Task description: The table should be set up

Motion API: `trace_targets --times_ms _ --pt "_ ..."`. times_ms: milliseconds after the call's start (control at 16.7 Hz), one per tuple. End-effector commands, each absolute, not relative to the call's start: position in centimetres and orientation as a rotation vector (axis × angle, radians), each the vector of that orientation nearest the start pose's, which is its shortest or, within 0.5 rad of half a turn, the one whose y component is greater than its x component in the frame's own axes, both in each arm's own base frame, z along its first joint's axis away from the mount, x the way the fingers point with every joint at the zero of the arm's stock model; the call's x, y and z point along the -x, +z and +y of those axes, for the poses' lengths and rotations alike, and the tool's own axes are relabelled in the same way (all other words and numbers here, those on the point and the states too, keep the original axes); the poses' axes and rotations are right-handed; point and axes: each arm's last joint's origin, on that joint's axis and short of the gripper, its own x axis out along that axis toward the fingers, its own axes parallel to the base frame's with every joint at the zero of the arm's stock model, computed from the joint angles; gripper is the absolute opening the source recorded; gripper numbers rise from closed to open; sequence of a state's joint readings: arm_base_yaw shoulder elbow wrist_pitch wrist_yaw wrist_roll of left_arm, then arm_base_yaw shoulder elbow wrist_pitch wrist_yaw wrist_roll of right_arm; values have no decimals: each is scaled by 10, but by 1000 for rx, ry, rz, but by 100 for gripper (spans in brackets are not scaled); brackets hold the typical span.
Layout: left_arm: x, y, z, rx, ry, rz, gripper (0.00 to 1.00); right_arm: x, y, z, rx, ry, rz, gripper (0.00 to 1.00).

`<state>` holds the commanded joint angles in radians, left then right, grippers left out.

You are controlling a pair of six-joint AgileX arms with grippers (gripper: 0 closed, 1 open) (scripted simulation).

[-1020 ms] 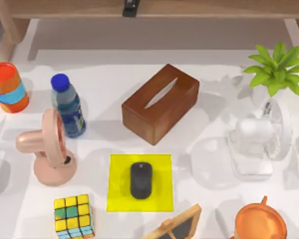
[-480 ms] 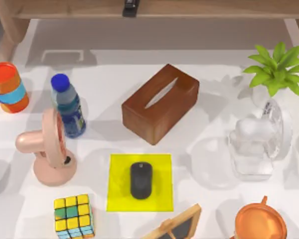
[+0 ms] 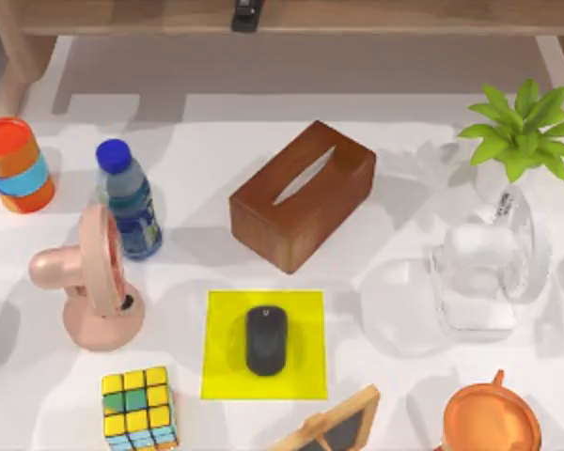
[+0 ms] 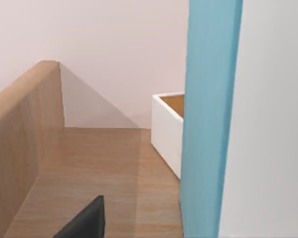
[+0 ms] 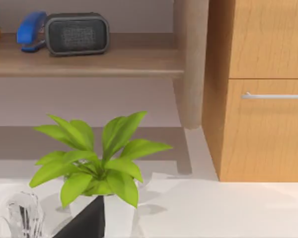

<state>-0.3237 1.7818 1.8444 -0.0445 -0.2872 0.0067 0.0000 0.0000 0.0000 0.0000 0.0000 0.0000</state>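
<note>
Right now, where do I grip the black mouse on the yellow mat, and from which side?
Take the black mouse from straight above, fingers closing across its narrow width on the two long flanks. It lies flat and centred on the yellow mat, long axis running toward the tissue box, with bare mat on both sides, so fingers should fit.

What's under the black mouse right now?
The black mouse lies on the yellow square mat, near its middle, and the mat lies flat on the white table. The patch of mat beneath the mouse is covered.
</note>
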Motion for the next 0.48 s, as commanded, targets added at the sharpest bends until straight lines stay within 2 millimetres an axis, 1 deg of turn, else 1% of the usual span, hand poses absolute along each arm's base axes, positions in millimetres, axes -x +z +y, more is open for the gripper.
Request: trace_targets --times_ms 120,480 --pt "-410 433 -124 13 -17 -11 100 -106 160 -1 0 0 0 100" --pt "-412 432 -123 13 -15 -9 100 -106 160 -1 0 0 0 100"
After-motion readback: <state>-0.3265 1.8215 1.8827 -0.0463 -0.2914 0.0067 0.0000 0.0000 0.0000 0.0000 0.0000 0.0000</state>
